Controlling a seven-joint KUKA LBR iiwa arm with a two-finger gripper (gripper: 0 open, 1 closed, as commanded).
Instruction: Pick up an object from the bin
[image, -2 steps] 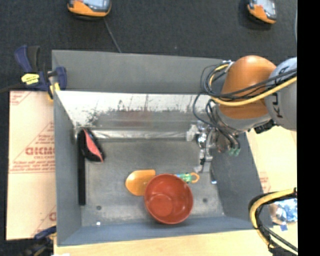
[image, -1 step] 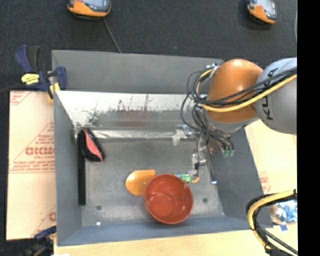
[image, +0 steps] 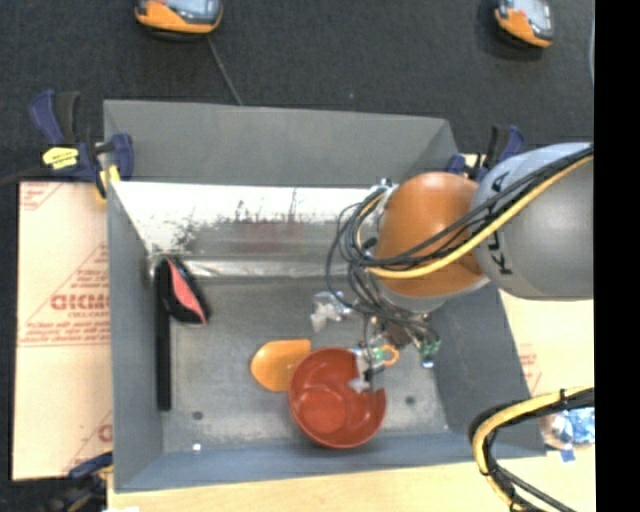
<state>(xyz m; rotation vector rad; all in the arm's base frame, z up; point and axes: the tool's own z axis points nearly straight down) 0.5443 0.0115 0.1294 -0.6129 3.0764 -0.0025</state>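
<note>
Nearest to the camera is the arm, with its orange cover (image: 425, 235) and a bundle of cables, in the upper right of the frame. It hangs above the right half of the bin (image: 280, 190).

At the far left of the bin floor a black stick (image: 162, 340) lies along the left wall. At its upper end, a pink and black piece (image: 185, 293) leans beside it. In the lower middle lies a flat orange thing (image: 272, 363), and its right end touches the bowl or goes a little under it; I cannot say which. Above it, near the middle of the frame, is a small whitish piece (image: 325, 313), apart from the others. The red bowl (image: 320, 412) stands upright, low in the frame and a little right of the middle.

The gripper (image: 372, 368) is down at the upper right rim of the bowl. Whether the claw is spread, pressed together or pinching the rim, I cannot tell, because it is small here and partly hidden under the wrist.

I judge that the step in hand is the reach and grasp at the bowl, and that nothing is lifted yet. The next move probably calls for a firm pinch on the thin rim and then a straight lift. The bowl may tilt or slip, because it would hang from one side only, and it may drag the orange thing with it.
</note>
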